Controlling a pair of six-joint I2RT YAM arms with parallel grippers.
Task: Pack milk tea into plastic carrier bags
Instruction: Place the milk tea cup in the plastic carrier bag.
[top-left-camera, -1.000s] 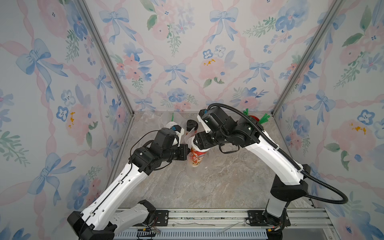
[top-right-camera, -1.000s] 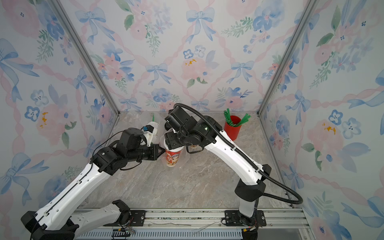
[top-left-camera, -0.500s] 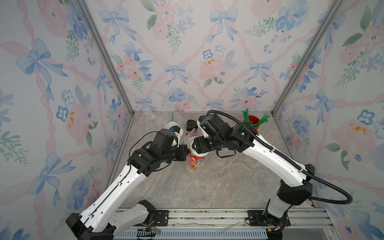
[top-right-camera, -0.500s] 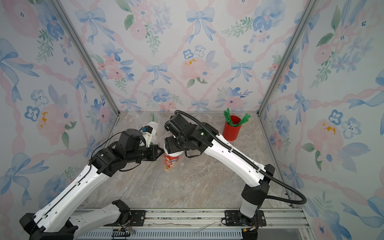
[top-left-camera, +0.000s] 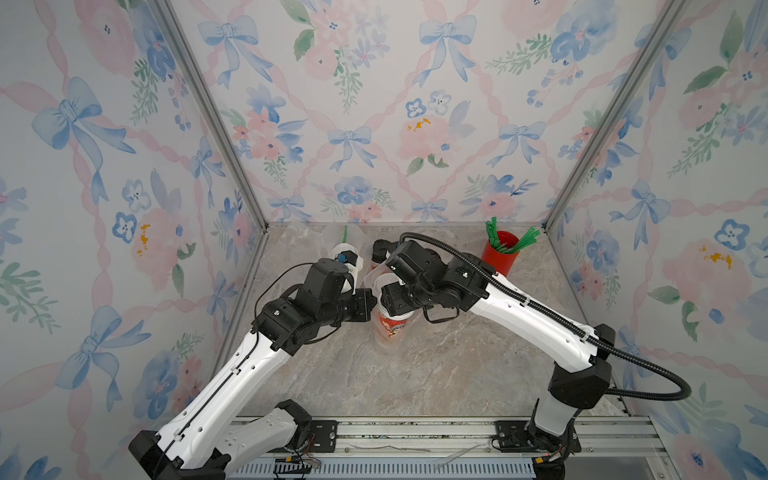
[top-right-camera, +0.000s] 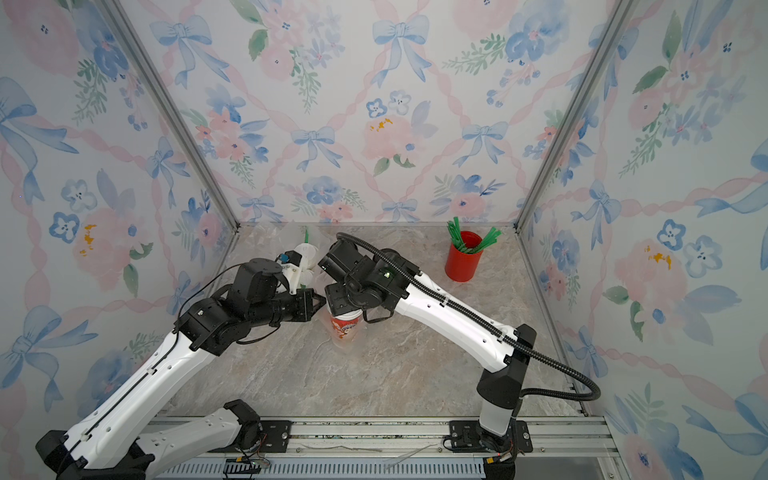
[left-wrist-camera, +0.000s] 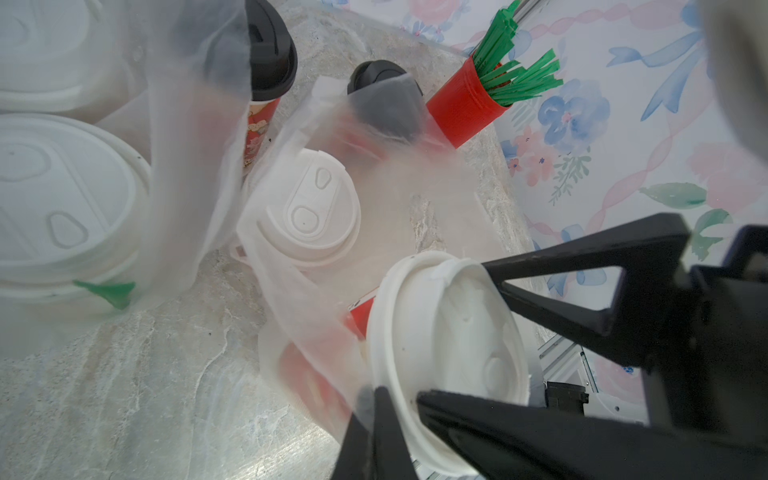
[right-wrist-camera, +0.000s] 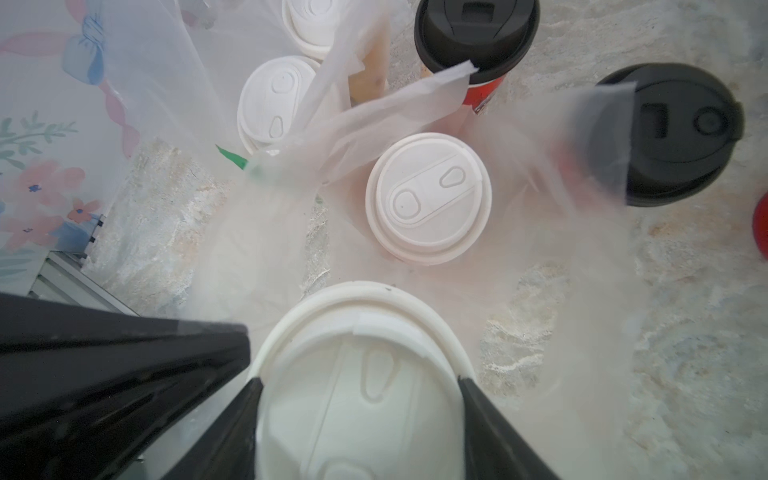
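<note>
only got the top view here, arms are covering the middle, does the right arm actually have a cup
Observer: Yes. In the right wrist view the right gripper has its fingers on both sides of a white-lidded cup, at the lid.
Operator: and the left one, is it on the bag
Observer: The left gripper is shut, pinching the edge of the clear bag right beside that cup.
Operator: anything else in that bag
Observer: It seems so: a second white-lidded cup stands upright with the bag's film around it.
</note>
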